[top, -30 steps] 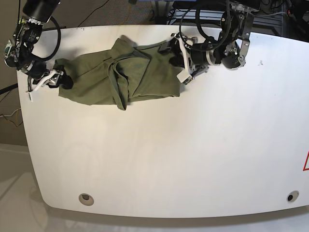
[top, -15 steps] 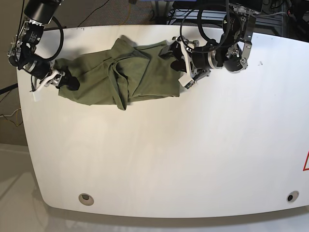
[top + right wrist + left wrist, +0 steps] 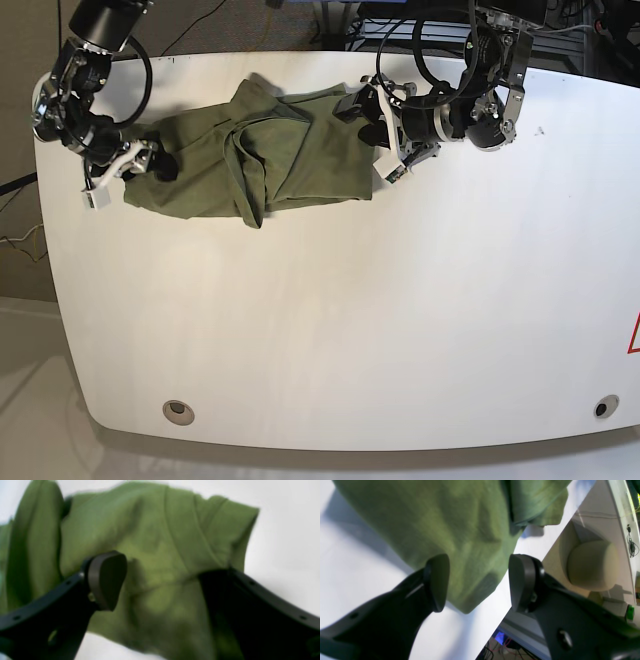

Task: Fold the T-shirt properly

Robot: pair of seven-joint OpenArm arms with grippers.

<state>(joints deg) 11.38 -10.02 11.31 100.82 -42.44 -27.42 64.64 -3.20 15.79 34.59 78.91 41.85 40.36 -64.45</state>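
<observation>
The T-shirt [image 3: 255,160] lay bunched and half-folded along the far edge of the white table [image 3: 360,320]. The left gripper [image 3: 478,582] straddled one cloth corner with jaws apart, clamping nothing; the right gripper [image 3: 162,585] likewise gaped over the opposite end. The step in hand looked like taking hold: each jaw pair would need to close on its edge before any fold.

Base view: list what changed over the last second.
The right gripper slid inward along the T-shirt, pushing its end in slightly. The left gripper barely moved. Both stand open over the cloth, gripping nothing. The shirt's bunched middle fold stayed as it was.
</observation>
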